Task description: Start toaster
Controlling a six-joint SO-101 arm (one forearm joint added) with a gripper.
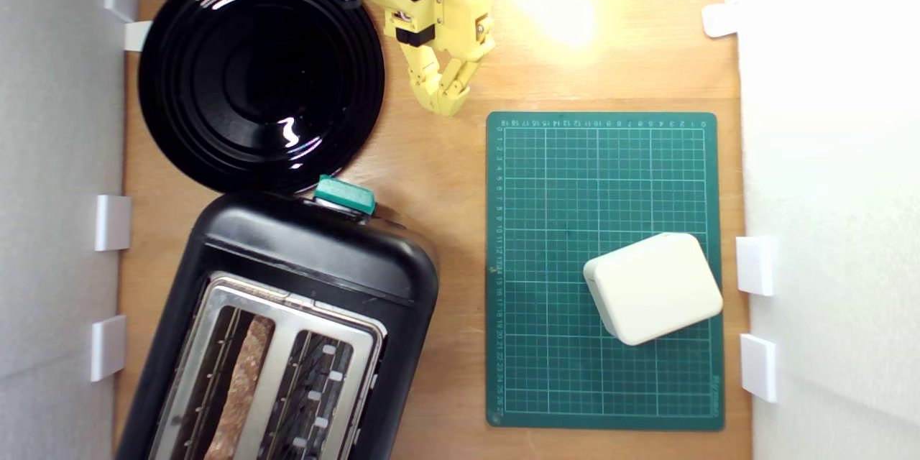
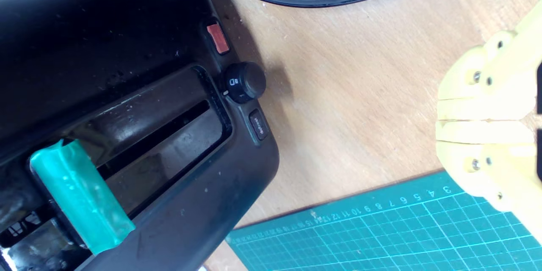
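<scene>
The toaster (image 1: 287,330) sits at the lower edge of the exterior view, towards that view's left, and runs out of the picture at the bottom. It is glossy black with a silver top plate, and a brown slice of bread (image 1: 241,388) stands in the slot nearer the exterior view's left; the other slot shows only its wire guides. Its teal lever (image 1: 346,194) sticks out from the end of the toaster that faces the plate. In the wrist view the lever (image 2: 80,197) sits at one end of its long slot, and beside that slot are a small red button (image 2: 217,38), a round black dial (image 2: 244,82) and a dark oblong button (image 2: 258,125).

To the exterior view's right lies a green cutting mat (image 1: 604,269) with a white grid, and a cream rounded box (image 1: 652,287) rests on it. Just beyond the lever lies a round black plate (image 1: 260,72) on the wooden table (image 1: 445,230), its rim close to the toaster's end. Farthest off, beside the plate, hangs the yellow gripper (image 1: 447,102), touching nothing. Its jaws are pressed together and hold nothing; the wrist view shows the two fingers (image 2: 482,108) meeting along a thin seam.
</scene>
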